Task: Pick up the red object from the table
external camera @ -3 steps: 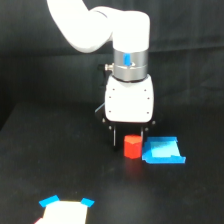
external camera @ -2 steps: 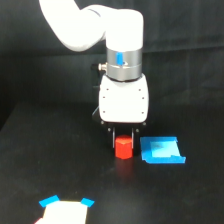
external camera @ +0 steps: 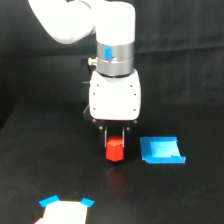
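Observation:
The red object (external camera: 114, 150) is a small red-orange stubby block. It sits between the two dark fingers under the white gripper body. My gripper (external camera: 115, 145) points straight down and is shut on the block, holding it at or just above the black table (external camera: 40, 165). I cannot tell whether there is a gap between the block and the table. The fingertips are partly hidden by the block.
A flat blue square piece (external camera: 161, 150) lies on the table just to the exterior view's right of the block. A white patch with blue tape corners (external camera: 65, 210) lies at the bottom left. The white arm (external camera: 75, 20) reaches in from the upper left.
The gripper has moved toward the exterior view's left, and the red block has moved with it, away from the blue piece. The blue piece has stayed in place.

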Motion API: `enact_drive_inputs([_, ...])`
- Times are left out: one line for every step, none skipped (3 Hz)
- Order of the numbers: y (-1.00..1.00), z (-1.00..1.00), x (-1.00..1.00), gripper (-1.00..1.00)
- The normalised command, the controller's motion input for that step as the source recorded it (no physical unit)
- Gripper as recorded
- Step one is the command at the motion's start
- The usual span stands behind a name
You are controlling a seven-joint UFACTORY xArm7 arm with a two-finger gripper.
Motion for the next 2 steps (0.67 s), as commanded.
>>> enact_drive_inputs([-1.00,1.00,-0.59,-0.06])
enact_drive_inputs([-0.89,1.00,-1.00,-0.80])
